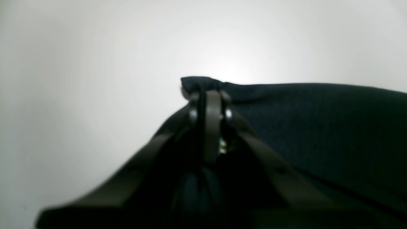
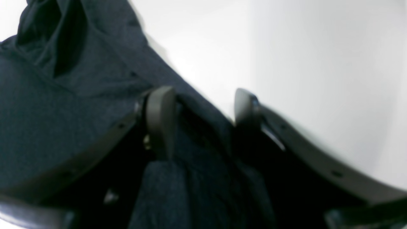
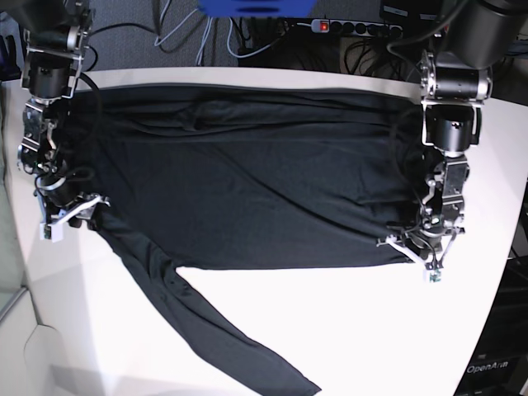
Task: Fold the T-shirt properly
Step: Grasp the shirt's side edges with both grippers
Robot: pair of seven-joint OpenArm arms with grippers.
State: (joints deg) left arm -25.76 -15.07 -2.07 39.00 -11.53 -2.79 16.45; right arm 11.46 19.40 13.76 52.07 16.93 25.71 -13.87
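Observation:
The black T-shirt [image 3: 239, 181] lies spread across the white table [image 3: 371, 330], its body folded into a wide band. One long sleeve [image 3: 247, 346] trails toward the front edge. My left gripper [image 3: 412, 246] sits at the shirt's front right corner. In the left wrist view it [image 1: 206, 92] is shut, pinching a fold of the cloth [image 1: 318, 121]. My right gripper [image 3: 76, 213] is at the shirt's left edge, where the sleeve starts. In the right wrist view it [image 2: 203, 108] stands open, fingers [image 2: 160, 114] apart, with the fabric [image 2: 63, 105] lying between them.
Behind the table's far edge run cables and a power strip [image 3: 355, 26], next to a blue object [image 3: 256, 7]. Both arm bases stand at the table's back corners. Bare white tabletop lies in front of the shirt on the right.

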